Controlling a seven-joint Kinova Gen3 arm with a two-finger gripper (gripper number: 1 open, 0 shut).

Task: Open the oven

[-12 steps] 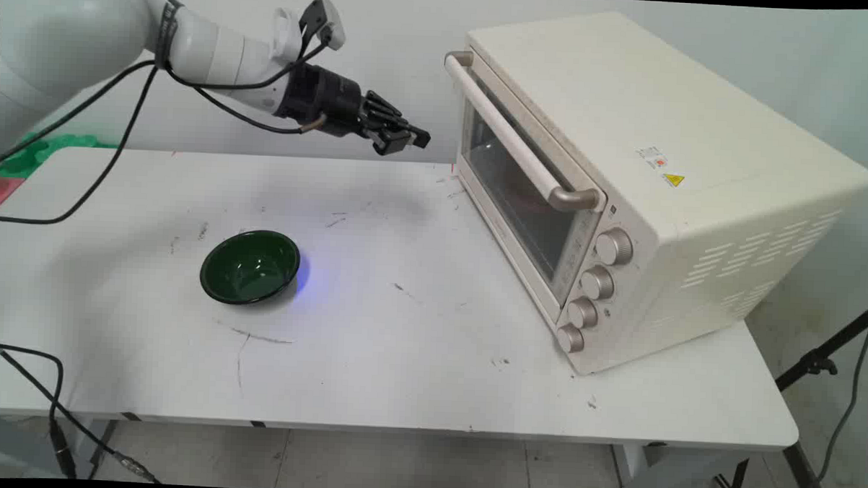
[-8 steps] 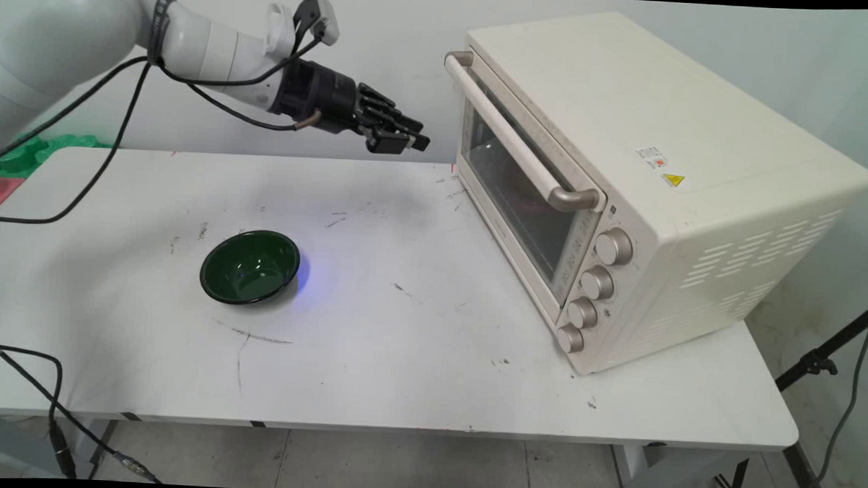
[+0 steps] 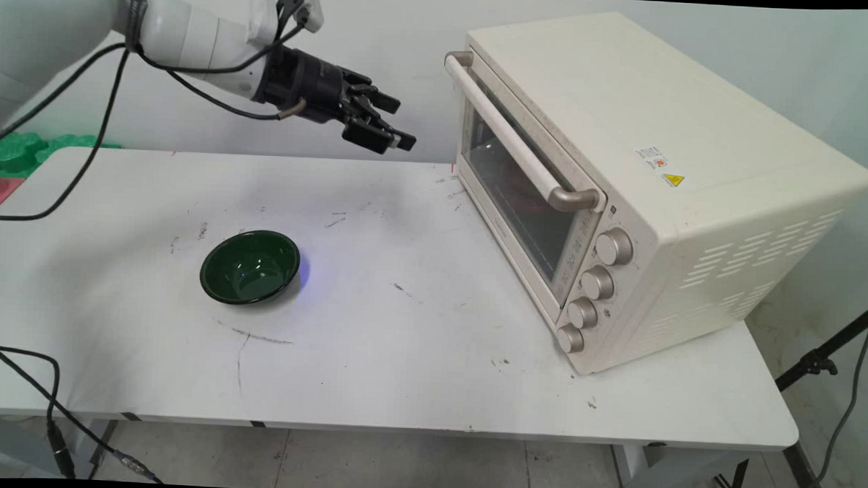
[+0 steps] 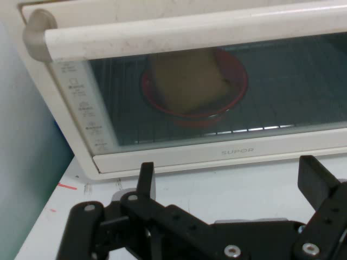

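Since the earlier frames, the gripper (image 3: 393, 124) has drawn back toward the upper left of the main view, away from the toaster oven (image 3: 652, 187), and its fingers, previously together, now stand apart. Nothing is held between them; the hand view shows the two fingers (image 4: 145, 176) spread wide with only the white table (image 3: 401, 344) and the oven front between.

Position: the gripper hangs in the air in the upper centre-left of the main view, well above the table and left of the oven door. It touches nothing. The nearest object is the oven's door handle (image 3: 513, 135), a pale bar running along the top of the glass door. In the hand view the handle (image 4: 190, 32) crosses the top of the frame, above the level of the fingers.

Oven state: the door is shut. Behind the glass, a red dish (image 4: 195, 86) sits on the wire rack, with a tan block-shaped item (image 4: 187, 81) in it. Four knobs (image 3: 595, 282) run down the right end of the oven front.

Other items: a dark green bowl (image 3: 250, 266) rests on the table at centre-left of the main view, well apart from both gripper and oven. It appears empty.

Handling note: any contact with the handle calls for the fingers to be raised to bar height and to straddle the bar squarely.
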